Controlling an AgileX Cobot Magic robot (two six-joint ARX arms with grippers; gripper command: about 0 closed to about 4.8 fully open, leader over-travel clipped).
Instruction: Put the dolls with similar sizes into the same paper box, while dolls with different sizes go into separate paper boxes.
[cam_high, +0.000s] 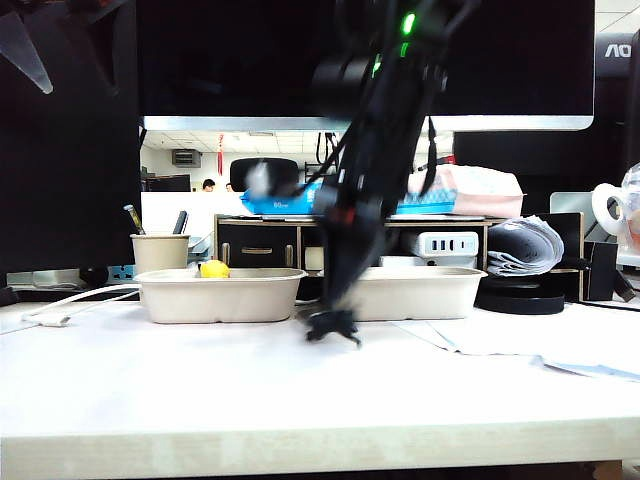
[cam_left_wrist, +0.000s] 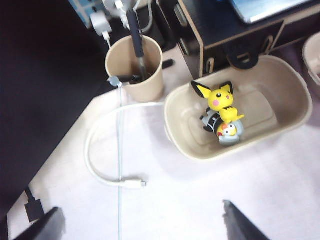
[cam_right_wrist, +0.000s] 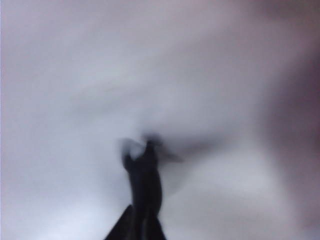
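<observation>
The right arm (cam_high: 375, 150) comes down in a blur just in front of the gap between the two boxes, and its end effector (cam_high: 335, 318) sits low over the white surface (cam_high: 200, 390). A small black doll (cam_high: 333, 327) with splayed legs is right at its tip, touching or almost touching the surface. In the right wrist view the fingers (cam_right_wrist: 145, 190) look pressed narrow together, with a dark smeared shape at their tips that is likely the black doll (cam_right_wrist: 142, 150), but the picture is too blurred to say whether it is actually gripped.

The left box (cam_high: 220, 293) stands on the surface with the cup (cam_high: 159, 252) just behind its left end. The right box (cam_high: 425, 290) stands beside the left box, partly hidden by the arm. From the room only the yellow doll (cam_high: 214, 268) peeks over the left box's rim.

The left wrist view looks down into the left box (cam_left_wrist: 280, 85). The yellow doll (cam_left_wrist: 220, 100) with black-tipped ears lies near the middle of it, and a small grey-white doll (cam_left_wrist: 229, 132) rests against it. Something dark lies between them that I cannot make out. The cup (cam_left_wrist: 135, 70) holds pens, and a white cable (cam_left_wrist: 100, 160) loops across the surface beside the left box.

The left end effector (cam_left_wrist: 140, 225) hangs above the surface, well apart from the left box, its two dark fingertips (cam_left_wrist: 240, 225) spread wide and holding nothing.
</observation>
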